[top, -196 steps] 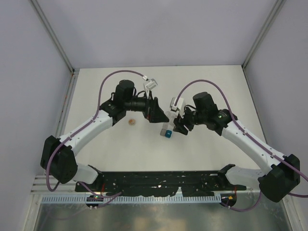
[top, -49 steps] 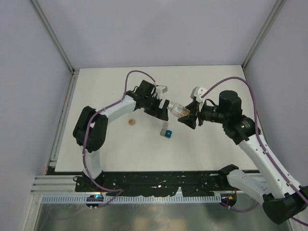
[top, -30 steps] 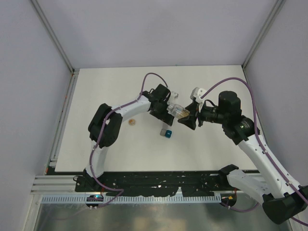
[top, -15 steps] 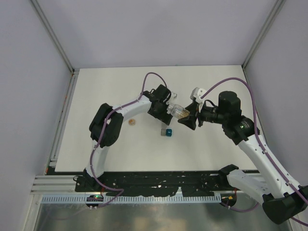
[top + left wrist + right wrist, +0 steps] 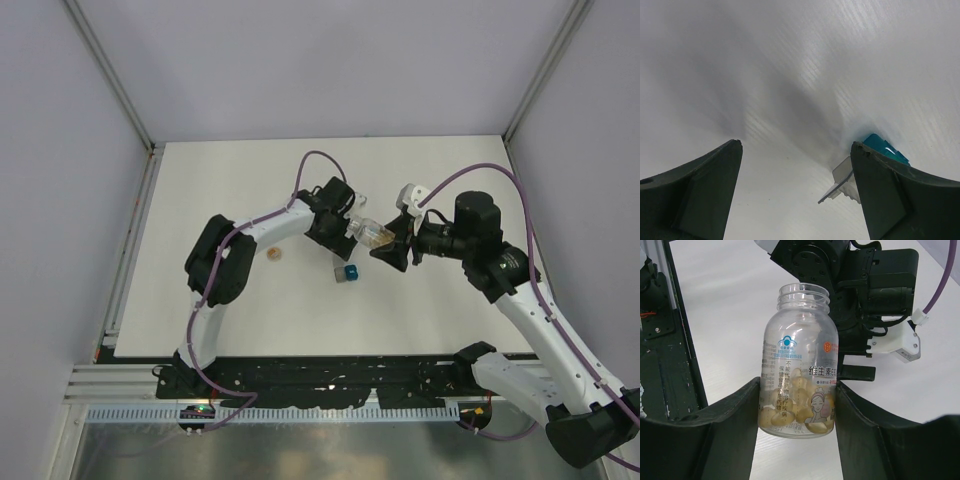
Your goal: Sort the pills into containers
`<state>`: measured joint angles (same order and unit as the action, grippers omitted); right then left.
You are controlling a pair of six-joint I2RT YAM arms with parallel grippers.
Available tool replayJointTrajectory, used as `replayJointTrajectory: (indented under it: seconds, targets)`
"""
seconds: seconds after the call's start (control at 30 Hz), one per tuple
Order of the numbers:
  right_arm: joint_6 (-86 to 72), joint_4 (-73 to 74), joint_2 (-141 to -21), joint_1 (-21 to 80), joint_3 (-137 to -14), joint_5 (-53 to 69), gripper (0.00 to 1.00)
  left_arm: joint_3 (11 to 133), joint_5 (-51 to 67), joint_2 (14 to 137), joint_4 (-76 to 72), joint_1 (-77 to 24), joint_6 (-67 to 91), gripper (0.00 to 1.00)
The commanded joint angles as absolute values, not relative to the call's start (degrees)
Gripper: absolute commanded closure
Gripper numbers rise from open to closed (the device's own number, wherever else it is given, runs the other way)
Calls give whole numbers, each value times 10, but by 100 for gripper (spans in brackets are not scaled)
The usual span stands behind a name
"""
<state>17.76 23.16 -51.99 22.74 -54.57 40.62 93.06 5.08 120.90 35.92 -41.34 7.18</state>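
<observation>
Right pincer (image 5: 797, 407) grips uncapped pill bottle (image 5: 801, 360), left pincer (image 5: 796, 146) spread wide

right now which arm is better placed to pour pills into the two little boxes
Right. The right gripper is shut on the uncapped pill bottle, held close to the grey box and teal box. The left gripper is open and empty above them, with nothing to pour.
</observation>
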Motion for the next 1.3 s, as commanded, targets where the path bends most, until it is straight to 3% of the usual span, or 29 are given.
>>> replayJointTrajectory:
  seconds: [0.0,1.27]
  targets:
    - [174,201,-509,226,-545,417,94,918,39,1171,360,-414,62,7]
    - [185,207,-520,224,-540,414,94,839,33,1093,343,-398,48,7]
